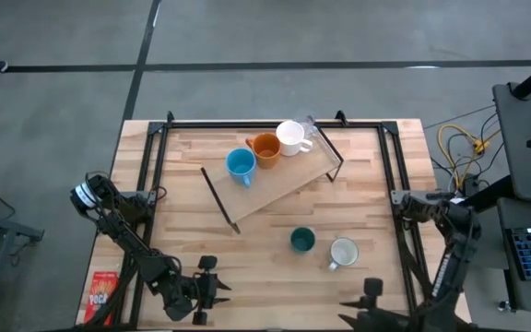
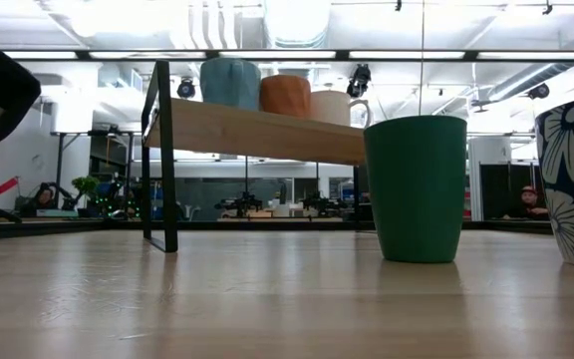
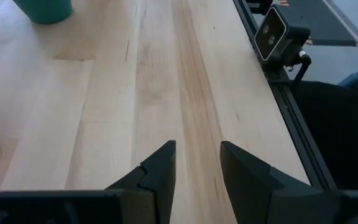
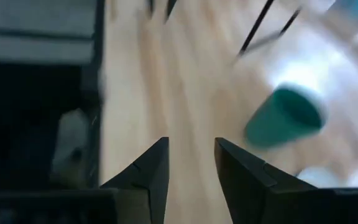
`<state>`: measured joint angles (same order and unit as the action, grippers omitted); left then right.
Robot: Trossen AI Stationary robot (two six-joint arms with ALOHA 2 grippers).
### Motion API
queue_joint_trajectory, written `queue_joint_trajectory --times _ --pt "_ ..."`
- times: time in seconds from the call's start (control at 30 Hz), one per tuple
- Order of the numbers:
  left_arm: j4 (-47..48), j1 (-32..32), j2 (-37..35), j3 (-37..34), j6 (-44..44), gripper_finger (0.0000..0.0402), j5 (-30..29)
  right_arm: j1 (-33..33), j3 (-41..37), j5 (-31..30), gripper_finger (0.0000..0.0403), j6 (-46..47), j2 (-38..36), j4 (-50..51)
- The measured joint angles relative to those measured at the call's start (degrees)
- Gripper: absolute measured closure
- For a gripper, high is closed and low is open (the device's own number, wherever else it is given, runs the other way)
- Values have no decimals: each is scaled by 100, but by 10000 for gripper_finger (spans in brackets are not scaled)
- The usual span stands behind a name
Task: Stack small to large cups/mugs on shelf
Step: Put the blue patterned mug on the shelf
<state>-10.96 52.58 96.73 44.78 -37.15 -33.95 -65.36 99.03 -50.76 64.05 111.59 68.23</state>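
We see the shelf [image 1: 279, 180] lying at a slant across the middle-rear of the table [image 1: 358, 198], w/ three mugs in a touching row along its rear part: blue mug [image 1: 240, 164], orange mug [image 1: 265, 148], white mug [image 1: 290, 137], running toward the rear-right; a clear glass [image 1: 308, 132] sits just beside the white one. In the low view the same three stand upright on the plank, above the tabletop. Two mugs are off the shelf, on the table toward the front edge, right of centre: green mug [image 1: 302, 241] and, just beside it to the right and apart from it, grey-white mug [image 1: 343, 251], which shows a dark flower pattern in the low view. Left gripper [image 1: 203, 288] sits near the front edge, left of centre, fingers [image 3: 160, 171] apart w/ a gap, nothing between them, bare wood ahead. Right gripper [image 1: 369, 297] is at the front edge, right side, near the grey-white mug; its fingers [image 4: 151, 171] also stand apart, empty, w/ the green mug blurred ahead. A red packet [image 1: 103, 293] lies at the front-left corner.
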Motion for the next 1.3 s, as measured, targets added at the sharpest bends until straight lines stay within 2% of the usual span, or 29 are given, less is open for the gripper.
queue_joint_trajectory --times 0.13,0.37,0.5,0.67,0.83,0.93,1.1,1.3 --pt "-2 -9 0 -3 0 291 59 -238 -261 589 291 610 0 -9" --pt "-18 -9 229 3 -9 291 547 -311 -849 700 303 1487 0 -240" --pt "-52 -45 503 74 -9 291 853 -260 -1256 924 297 1210 5 -892" --pt "-47 -190 758 234 38 291 1164 -249 -1589 891 275 608 9 -1716" --pt "-87 -355 846 320 225 291 1268 -249 -1778 345 248 491 9 -2181" --pt "-86 -425 846 331 321 291 1267 -248 -2023 243 232 253 11 -2665" --pt "-54 -483 850 335 734 291 745 -249 -2405 54 208 217 184 -3125" --pt "-612 -543 850 352 1418 291 -299 -247 -2545 -877 192 370 584 -3172"
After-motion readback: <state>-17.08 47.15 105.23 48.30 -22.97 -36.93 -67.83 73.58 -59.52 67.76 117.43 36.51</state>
